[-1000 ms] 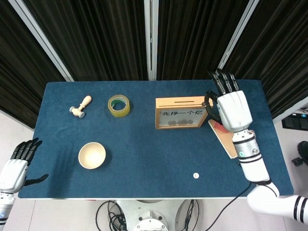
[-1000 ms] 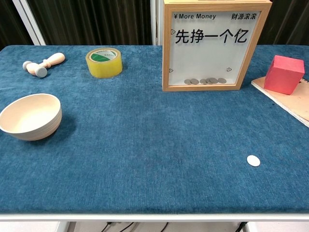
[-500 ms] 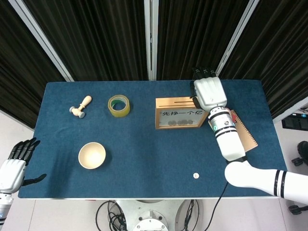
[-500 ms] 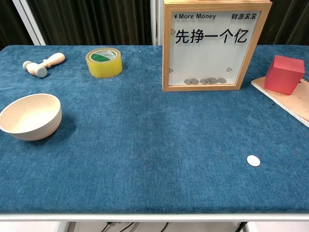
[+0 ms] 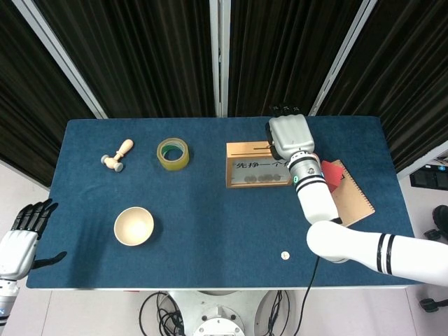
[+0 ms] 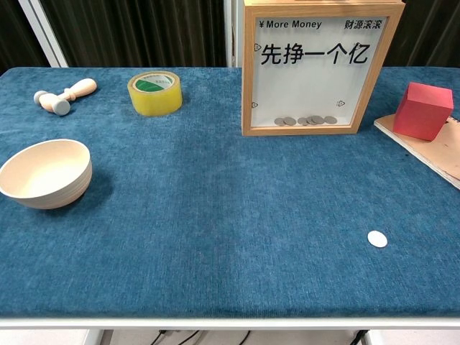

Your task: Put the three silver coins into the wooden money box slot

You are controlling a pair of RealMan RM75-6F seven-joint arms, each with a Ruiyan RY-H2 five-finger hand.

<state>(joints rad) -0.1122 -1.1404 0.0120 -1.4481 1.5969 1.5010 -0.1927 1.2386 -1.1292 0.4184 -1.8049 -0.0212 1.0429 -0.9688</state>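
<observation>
Presently, the money box [image 5: 257, 165] stands upright at the back of the bench [image 5: 210, 224], right of centre, its clear front facing the robot. The chest view shows several coins [image 6: 305, 120] lying along the bottom inside the box, behind the pane. One silver coin [image 6: 377, 238] lies loose on the blue cloth near the front edge, well apart from the box.

The right robot hand [image 5: 290, 136] sits over the right end of the box top, back of the hand upward, fingers pointing away toward the curtain. Its fingertips are hidden behind the hand, so I cannot tell whether it holds anything. The right forearm runs from the box toward the front right, crossing above the cloth between the box and a notebook [image 5: 353, 199]. A red block [image 6: 421, 110] rests on the notebook's far corner, just beside the forearm in the head view.

The left robot hand [image 5: 21, 236] hangs off the left edge of the bench, fingers spread, holding nothing.

To the left of the box stand a tape roll [image 5: 172, 153] and, further left, a wooden mallet [image 5: 117, 155] lying on its side. A bowl [image 5: 134, 225] sits front left, upright. None of these lies between the loose coin and the box.
</observation>
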